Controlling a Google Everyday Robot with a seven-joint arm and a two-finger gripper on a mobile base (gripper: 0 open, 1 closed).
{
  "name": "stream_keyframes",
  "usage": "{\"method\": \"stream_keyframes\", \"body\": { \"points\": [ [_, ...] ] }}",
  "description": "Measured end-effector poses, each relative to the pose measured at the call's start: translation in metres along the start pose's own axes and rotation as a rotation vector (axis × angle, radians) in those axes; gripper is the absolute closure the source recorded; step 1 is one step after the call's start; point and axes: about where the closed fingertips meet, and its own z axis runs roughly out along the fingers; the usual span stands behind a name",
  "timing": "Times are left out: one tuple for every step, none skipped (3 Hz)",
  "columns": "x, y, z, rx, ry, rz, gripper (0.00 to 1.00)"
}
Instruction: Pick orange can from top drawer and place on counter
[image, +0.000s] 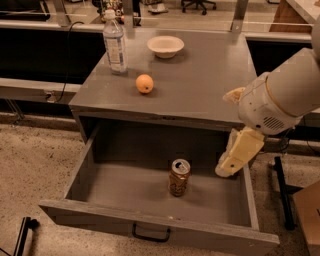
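Note:
The orange can (178, 177) stands upright on the floor of the open top drawer (150, 227), near its middle, silver top and pull tab facing up. The counter (200, 80) is the grey top of the cabinet above it. My gripper (236, 154) hangs from the white arm at the right, over the drawer's right side, to the right of the can and apart from it. It holds nothing that shows.
On the counter stand a water bottle (115, 44) at the back left, a white bowl (165, 46) at the back middle and a round orange fruit (144, 83) towards the front left. A wooden box edge (307, 220) sits at the lower right on the speckled floor.

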Motion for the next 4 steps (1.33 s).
{"method": "stream_keyframes", "body": {
  "points": [
    [0.006, 0.001, 0.019, -0.03, -0.028, 0.042, 0.0],
    [0.019, 0.026, 0.057, -0.069, -0.118, 0.098, 0.0],
    [0.035, 0.052, 0.106, -0.062, -0.25, 0.144, 0.0],
    [0.034, 0.036, 0.109, 0.025, -0.279, 0.102, 0.0]
  ]
}}
